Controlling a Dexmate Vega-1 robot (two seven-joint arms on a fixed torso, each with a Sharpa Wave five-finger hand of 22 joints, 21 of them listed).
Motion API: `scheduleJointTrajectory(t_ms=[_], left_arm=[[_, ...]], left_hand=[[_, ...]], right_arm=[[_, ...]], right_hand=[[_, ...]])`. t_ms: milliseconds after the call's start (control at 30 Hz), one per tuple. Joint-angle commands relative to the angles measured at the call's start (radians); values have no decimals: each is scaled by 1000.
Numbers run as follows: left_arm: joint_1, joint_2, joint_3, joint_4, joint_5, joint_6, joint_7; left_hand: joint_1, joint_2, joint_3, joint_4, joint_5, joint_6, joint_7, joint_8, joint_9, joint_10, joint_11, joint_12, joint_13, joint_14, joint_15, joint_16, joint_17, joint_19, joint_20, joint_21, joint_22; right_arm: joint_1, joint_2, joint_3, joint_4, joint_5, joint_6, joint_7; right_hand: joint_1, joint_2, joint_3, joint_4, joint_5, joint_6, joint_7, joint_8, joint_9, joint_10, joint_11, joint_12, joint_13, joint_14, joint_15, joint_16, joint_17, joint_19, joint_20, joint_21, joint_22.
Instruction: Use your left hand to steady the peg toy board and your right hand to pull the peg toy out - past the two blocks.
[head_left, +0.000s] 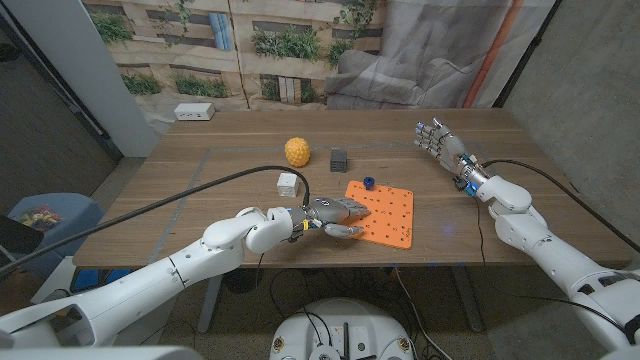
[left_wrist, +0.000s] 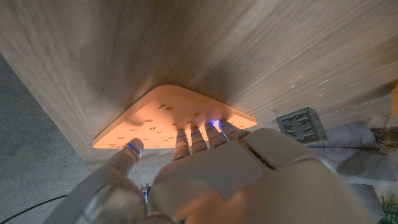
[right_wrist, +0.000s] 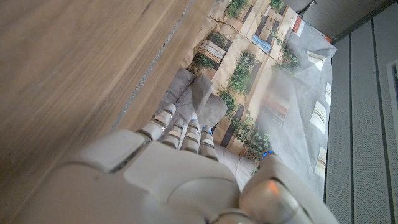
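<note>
The orange peg toy board (head_left: 386, 212) lies on the table near its front edge, a small blue peg (head_left: 368, 183) standing at its far left corner. My left hand (head_left: 333, 215) reaches to the board's near left edge, fingertips on it; the left wrist view shows the fingers (left_wrist: 202, 135) touching the board (left_wrist: 163, 118). My right hand (head_left: 440, 141) hovers open above the table's far right, fingers spread, well away from the peg. The right wrist view shows this hand (right_wrist: 180, 155) empty over bare wood.
A yellow ball (head_left: 296, 151) and a dark grey block (head_left: 339, 158) sit behind the board, a white block (head_left: 288, 183) to its left. The grey block (left_wrist: 302, 124) also appears in the left wrist view. A white power strip (head_left: 194, 112) lies at the far left edge.
</note>
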Motion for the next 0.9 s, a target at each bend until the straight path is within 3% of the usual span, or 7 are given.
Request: scheduleJointTrajectory(t_ms=[33, 167, 367, 433, 500, 700, 900], left_arm=[[-10, -6, 8, -1, 0, 16, -33], [-12, -1, 10, -5, -1, 15, -44], [-4, 7, 2, -20, 4, 36, -46], [-8, 11, 2, -22, 6, 32, -51], [-10, 13, 1, -21, 3, 27, -54], [-14, 14, 0, -20, 0, 23, -57], [-7, 16, -2, -24, 0, 29, -57]], left_hand=[[7, 90, 1, -7, 7, 6, 1, 2, 3, 5, 0, 4, 3, 2, -60, 2, 3, 8, -165, 5, 3], [8, 90, 1, -8, 7, 6, 0, 2, 3, 4, 1, 4, 3, 2, -60, 1, 3, 10, -164, 6, 3], [9, 90, 1, -10, 7, 7, -1, 2, 3, 6, 1, 4, 3, 4, -61, 1, 3, 12, -162, 6, 3], [9, 90, 1, -11, 7, 9, -2, 2, 3, 8, -1, 5, 3, 6, -60, 2, 3, 13, -162, 7, 3], [10, 89, 1, -12, 7, 10, -2, 2, 3, 9, -1, 5, 3, 7, -61, 2, 2, 15, -163, 7, 3], [11, 89, 2, -14, 7, 11, -2, 2, 4, 13, -1, 6, 3, 8, -60, 1, 2, 17, -163, 7, 3], [13, 88, 2, -17, 7, 14, -1, 3, 4, 15, -1, 7, 3, 11, -60, 1, 2, 18, -163, 7, 3]], right_arm=[[34, -32, -50, 18, -126, 79, -51], [53, -46, -71, 26, -178, 103, -64], [57, -88, -97, -21, -272, 108, -120], [58, -101, -104, -35, -309, 112, -145], [61, -119, -113, -54, -347, 110, -161], [51, -178, -126, -143, -452, 85, -218], [44, -204, -132, -191, -514, 80, -257]], right_hand=[[20, -2, 5, -12, -1, 2, -19, 0, 2, 11, -4, 1, 2, 10, -31, 5, -3, 11, -28, 6, 2], [28, -5, 7, -19, -2, 0, -28, -1, 2, 11, -7, 1, 2, 12, -31, 4, -6, 14, -27, 6, 2], [38, -12, 8, -30, -4, 0, -32, 0, 2, 14, -8, 2, 2, 16, -30, 5, -9, 17, -25, 5, 2], [58, -33, 8, -55, -8, 21, -59, 9, 4, 32, -11, 8, 3, 21, -28, 5, -14, 22, -21, 4, 2], [72, -47, 7, -73, -12, 56, -62, 19, 5, 46, -11, 11, 4, 29, -29, 6, -18, 24, -20, 3, 2], [85, -56, 8, -88, -14, 54, -75, 16, 6, 57, -14, 14, 5, 35, -27, 8, -20, 31, -15, 4, 2], [110, -65, 12, -112, -17, 78, -96, 23, 7, 64, -24, 15, 7, 44, -28, 9, -23, 45, -3, 6, 2]])
